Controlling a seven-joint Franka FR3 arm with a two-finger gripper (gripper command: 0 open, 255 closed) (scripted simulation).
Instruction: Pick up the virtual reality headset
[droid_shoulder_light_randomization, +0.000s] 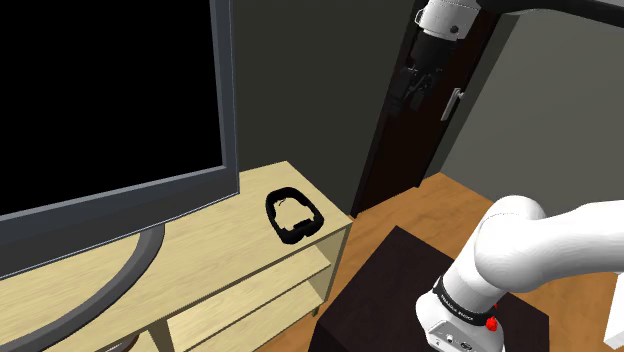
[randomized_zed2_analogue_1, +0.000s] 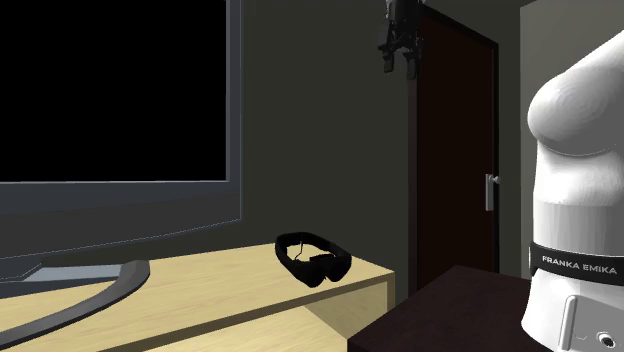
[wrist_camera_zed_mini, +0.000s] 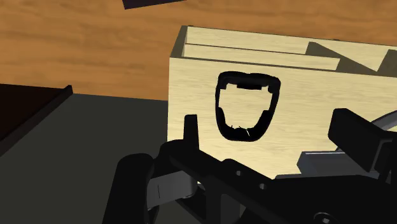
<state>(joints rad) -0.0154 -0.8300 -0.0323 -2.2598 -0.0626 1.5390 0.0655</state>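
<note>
The virtual reality headset (droid_shoulder_light_randomization: 298, 235) (randomized_zed2_analogue_1: 322, 266) (wrist_camera_zed_mini: 247, 81) is black, a visor with a looped strap. It lies flat near the end corner of a light wooden TV stand (droid_shoulder_light_randomization: 200, 250) (randomized_zed2_analogue_1: 220, 285) (wrist_camera_zed_mini: 305, 108). My gripper (droid_shoulder_light_randomization: 413, 96) (randomized_zed2_analogue_1: 398, 68) (wrist_camera_zed_mini: 268, 124) hangs high in the air, far above the headset and off toward the dark door. Its fingers stand apart, open, with nothing between them. In the wrist view the headset lies well below, between the two fingers' lines.
A large flat television (droid_shoulder_light_randomization: 110, 100) (randomized_zed2_analogue_1: 110, 90) on a curved grey foot (droid_shoulder_light_randomization: 130, 275) takes up most of the stand's top beside the headset. A dark door (droid_shoulder_light_randomization: 440, 100) (randomized_zed2_analogue_1: 455, 150) stands behind. My dark stand box (droid_shoulder_light_randomization: 400, 290) sits on the wooden floor (droid_shoulder_light_randomization: 400, 210).
</note>
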